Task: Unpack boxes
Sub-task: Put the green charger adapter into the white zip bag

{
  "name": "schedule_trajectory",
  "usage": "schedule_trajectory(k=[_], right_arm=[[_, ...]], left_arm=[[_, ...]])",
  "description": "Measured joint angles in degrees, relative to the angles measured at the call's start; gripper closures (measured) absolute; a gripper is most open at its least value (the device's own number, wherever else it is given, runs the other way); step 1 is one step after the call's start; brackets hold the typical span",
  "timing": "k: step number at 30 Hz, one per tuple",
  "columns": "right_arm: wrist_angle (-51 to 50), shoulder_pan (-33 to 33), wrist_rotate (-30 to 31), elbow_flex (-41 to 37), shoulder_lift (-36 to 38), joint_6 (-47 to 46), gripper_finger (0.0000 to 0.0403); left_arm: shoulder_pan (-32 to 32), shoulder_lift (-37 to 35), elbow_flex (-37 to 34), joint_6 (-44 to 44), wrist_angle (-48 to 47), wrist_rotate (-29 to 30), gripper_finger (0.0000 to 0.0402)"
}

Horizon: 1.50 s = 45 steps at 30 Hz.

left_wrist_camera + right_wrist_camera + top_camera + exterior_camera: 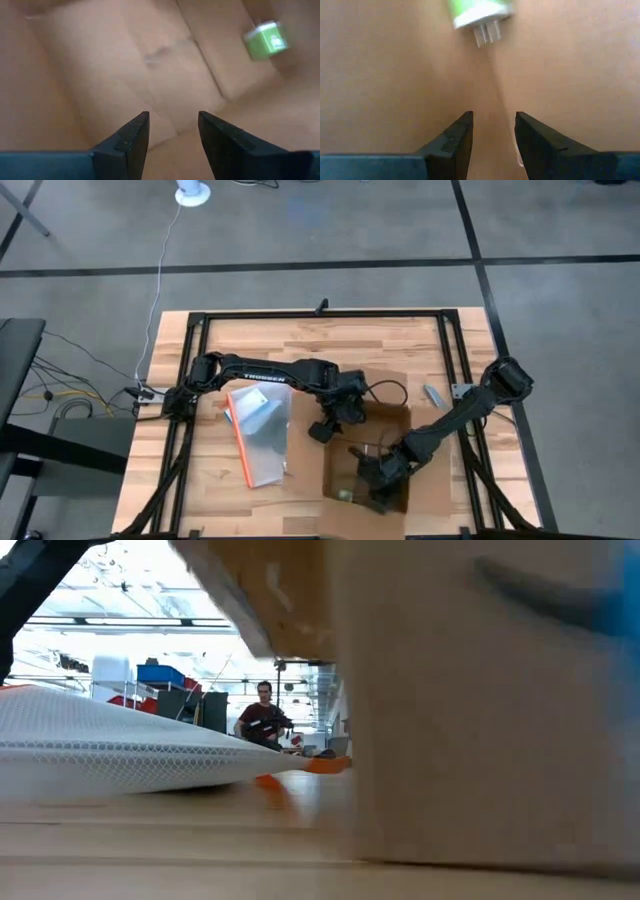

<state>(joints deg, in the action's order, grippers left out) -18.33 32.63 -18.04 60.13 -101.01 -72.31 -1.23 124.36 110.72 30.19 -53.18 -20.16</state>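
Open cardboard box (366, 450) under both spread-fingered, empty grippers, right gripper (492, 137) deep inside with a small green plug-like item (477, 11) just ahead of its fingertips, left gripper (172, 140) over the rim: likely light, stiff, best gripped by a wall edge.

matt cardboard box (366, 442), wooden table (300, 345)

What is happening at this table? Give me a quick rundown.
The robot is unpacking an open cardboard box. The right gripper is down inside it, fingers open, facing a small green item on the box floor. The left gripper hovers open at the box's edge. A clear orange-edged pouch lies beside it.
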Motion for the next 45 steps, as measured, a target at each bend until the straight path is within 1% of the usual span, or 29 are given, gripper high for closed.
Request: schedule_trajectory(k=[3, 8, 13, 18, 20, 25, 27, 29, 31, 33, 37, 38, 43, 45], right_arm=[[1.9, -1.1, 0.6, 0.1, -0.2, -3.1, 0.0275], [2.1, -0.6, -1.6, 0.2, -1.7, 0.1, 0.0275], [2.7, 0.3, -8.6, 0.2, -2.6, 1.7, 0.0275], [3.2, 0.5, -10.9, 0.3, -2.9, 1.2, 0.0275], [2.7, 0.6, -13.1, 0.4, -4.3, 1.1, 0.0275], [4.5, 1.0, -24.1, 0.5, -10.2, 1.0, 0.0275], [5.6, 1.1, -25.9, 0.6, -11.8, 1.3, 0.0275], [6.4, 0.9, -26.1, 0.6, -12.7, 1.1, 0.0277], [6.8, 0.6, -26.4, 0.8, -13.4, 0.9, 0.0286], [7.0, 0.5, -26.3, 0.8, -13.5, 1.0, 0.0305], [7.1, 1.0, -26.2, 0.8, -13.6, 2.7, 0.0384], [7.0, 1.0, -26.2, 0.8, -13.5, 2.6, 0.0392], [5.8, 0.5, -25.5, 2.8, -13.1, 1.9, 0.0402], [5.0, -0.2, -24.0, 3.1, -12.2, 1.7, 0.0403]], left_arm=[[-0.1, 0.0, 0.0, 0.0, -0.1, -0.1, 0.0245], [-0.1, 0.0, 0.0, 0.0, -0.5, 0.0, 0.0245], [-0.2, 0.0, 0.0, -0.1, -1.3, -0.2, 0.0245], [-0.5, 0.0, 0.0, -0.1, -1.3, -0.3, 0.0245], [-0.5, 0.0, 0.1, -0.2, -1.0, -0.4, 0.0245], [-1.3, 0.0, 0.1, -0.3, -0.4, -1.5, 0.0245], [-1.6, 0.0, 0.2, -0.2, -0.2, -1.8, 0.0245], [-1.8, 0.0, 0.2, -0.2, -0.2, -1.8, 0.0245], [-2.0, 0.0, 0.2, -0.1, -0.2, -1.6, 0.0245], [-2.1, 0.0, 0.1, 0.0, -0.1, -1.2, 0.0245], [-2.0, -0.2, 0.2, 0.0, 0.6, 0.0, 0.0245], [-1.8, -0.3, 0.2, 0.0, 0.5, 0.4, 0.0245], [-1.7, -1.2, 0.1, 0.5, 0.0, 0.6, 0.0245], [-1.7, -1.7, 0.1, 0.7, -0.6, 1.2, 0.0245]])
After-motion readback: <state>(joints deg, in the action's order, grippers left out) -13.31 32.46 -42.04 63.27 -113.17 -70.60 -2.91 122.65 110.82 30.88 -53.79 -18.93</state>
